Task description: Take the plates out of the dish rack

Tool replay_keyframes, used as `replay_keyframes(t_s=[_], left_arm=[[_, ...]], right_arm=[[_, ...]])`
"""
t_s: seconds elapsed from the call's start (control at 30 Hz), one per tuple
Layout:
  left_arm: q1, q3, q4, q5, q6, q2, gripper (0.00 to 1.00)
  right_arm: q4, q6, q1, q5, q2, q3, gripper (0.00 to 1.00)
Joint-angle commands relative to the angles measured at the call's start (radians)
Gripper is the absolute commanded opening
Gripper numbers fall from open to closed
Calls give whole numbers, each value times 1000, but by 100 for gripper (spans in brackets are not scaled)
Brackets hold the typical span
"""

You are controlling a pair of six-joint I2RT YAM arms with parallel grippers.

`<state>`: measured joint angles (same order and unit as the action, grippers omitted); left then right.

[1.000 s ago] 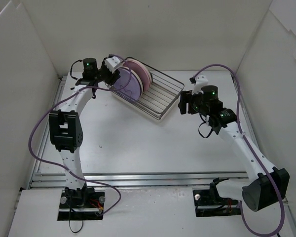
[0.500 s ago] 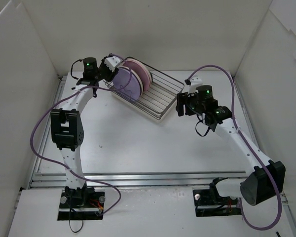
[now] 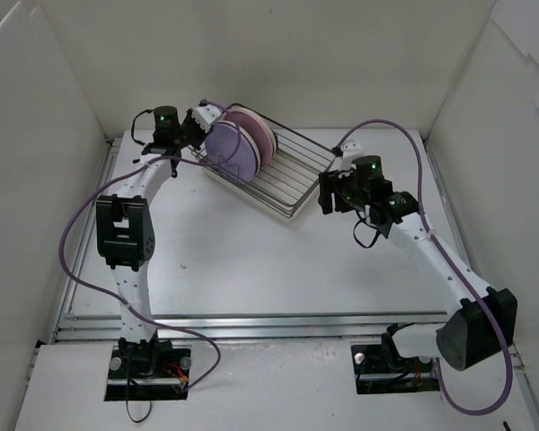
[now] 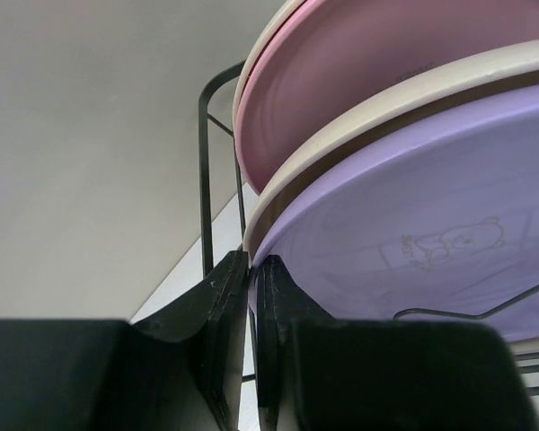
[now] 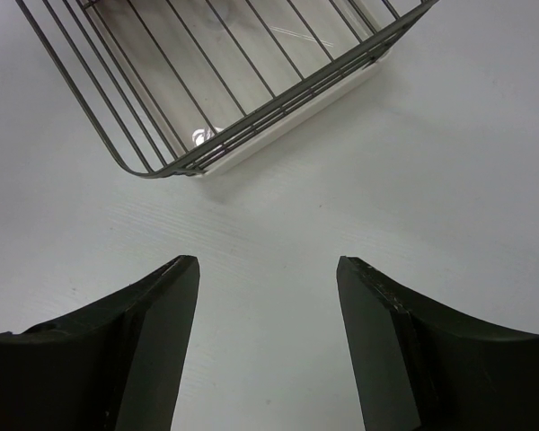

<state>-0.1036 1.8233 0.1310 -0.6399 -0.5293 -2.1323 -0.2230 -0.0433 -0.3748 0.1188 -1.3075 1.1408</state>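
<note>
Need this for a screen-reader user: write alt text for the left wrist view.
The left gripper pinches the rim of a lavender plate standing in the dish rack. Behind it stand a cream plate and a pink plate.

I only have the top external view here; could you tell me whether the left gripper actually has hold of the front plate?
Observer: Yes. In the left wrist view the left gripper is shut on the rim of the lavender plate, with the edge pinched in its jaws.
Operator: Thank you. What stands directly behind that plate?
Observer: A cream plate close behind it, then a pink plate.
Operator: And is the right gripper carrying anything?
Observer: No. The right gripper is open, with only bare table showing between its jaws and a corner of the dish rack just ahead.
</note>
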Motion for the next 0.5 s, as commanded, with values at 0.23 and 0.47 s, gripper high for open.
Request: replay_keyframes(t_s=[0.23, 0.47], left_arm=[[-4, 31, 42, -81, -50, 100, 0], [-4, -33, 30, -92, -123, 218, 0]], right_arm=[[13, 16, -19, -18, 39, 50, 63], [37, 0, -26, -25, 71, 24, 62]])
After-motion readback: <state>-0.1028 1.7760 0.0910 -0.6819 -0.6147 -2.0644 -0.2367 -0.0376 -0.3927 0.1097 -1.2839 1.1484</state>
